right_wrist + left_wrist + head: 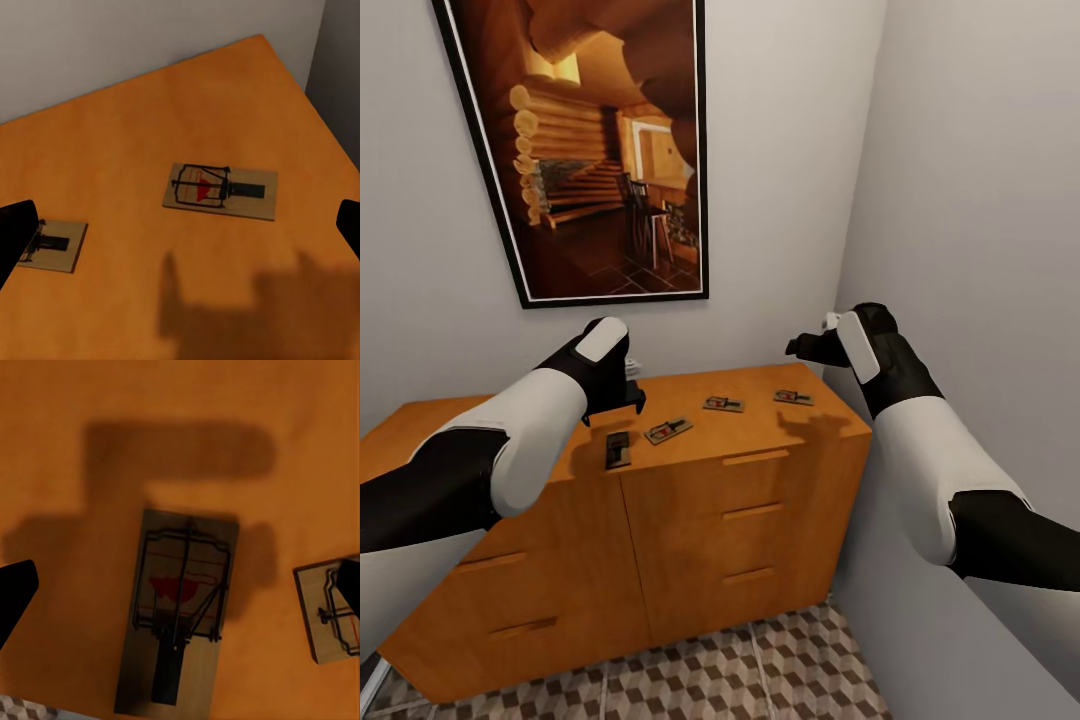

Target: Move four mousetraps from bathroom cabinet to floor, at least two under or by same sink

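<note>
Several mousetraps lie on top of the orange-brown cabinet [760, 480]: a dark one [618, 449] near the front edge, then others [668, 431], [723, 404], [793, 397] in a row toward the right. My left gripper [622, 398] hovers open just above the dark mousetrap [178, 611], which sits between its fingers [15, 596]; a neighbouring mousetrap [330, 611] lies beside it. My right gripper [805, 347] hangs open above the cabinet's right end, over one mousetrap [221, 191] with another mousetrap [51, 245] off to the side. Neither gripper holds anything.
A large framed picture [590, 150] hangs on the wall behind the cabinet. The side wall [980, 250] stands close against the cabinet's right end and my right arm. Cube-patterned bathroom floor [760, 670] shows in front of the drawers.
</note>
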Controlling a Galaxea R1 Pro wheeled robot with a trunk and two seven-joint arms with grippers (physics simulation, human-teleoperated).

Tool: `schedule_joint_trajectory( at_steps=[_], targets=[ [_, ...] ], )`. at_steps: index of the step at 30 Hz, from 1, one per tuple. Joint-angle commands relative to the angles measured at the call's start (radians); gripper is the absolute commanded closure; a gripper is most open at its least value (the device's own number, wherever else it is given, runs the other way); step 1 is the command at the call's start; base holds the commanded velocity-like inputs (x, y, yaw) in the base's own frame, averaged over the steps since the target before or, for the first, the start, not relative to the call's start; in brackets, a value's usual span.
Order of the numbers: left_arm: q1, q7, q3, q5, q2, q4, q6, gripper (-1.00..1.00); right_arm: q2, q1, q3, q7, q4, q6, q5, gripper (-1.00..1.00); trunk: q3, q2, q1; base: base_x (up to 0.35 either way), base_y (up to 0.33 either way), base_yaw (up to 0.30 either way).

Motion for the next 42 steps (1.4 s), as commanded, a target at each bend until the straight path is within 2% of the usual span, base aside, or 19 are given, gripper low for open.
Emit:
schedule_joint_trajectory(
  at_steps=[1,11,31,42],
  targets=[
    [0.000,0.008,-0.001,0.007,-0.001,-0.001,0.005,-1.00,0.000,-0.001,0.000,-0.009,-0.001,0.002,-0.010,-1.00,-0.001,-0.001,0.000,0.000,0.000,0.000],
    [0.000,0.006,-0.001,0.008,-0.002,0.000,0.006,-1.00,0.000,-0.001,0.000,-0.010,-0.002,0.002,-0.010,-1.00,-0.001,-0.001,0.000,0.000,0.000,0.000],
    [0.006,0.005,-0.001,0.008,-0.002,0.041,0.007,-1.00,0.000,-0.001,0.001,-0.010,-0.002,0.004,-0.010,-1.00,-0.064,-0.141,0.077,0.000,0.000,0.000],
    [0.007,0.005,-0.001,0.007,0.000,0.051,0.006,-1.00,0.000,-0.001,0.001,-0.011,-0.002,0.004,-0.010,-1.00,-0.064,-0.141,0.077,0.000,0.000,0.000]
  ],
)
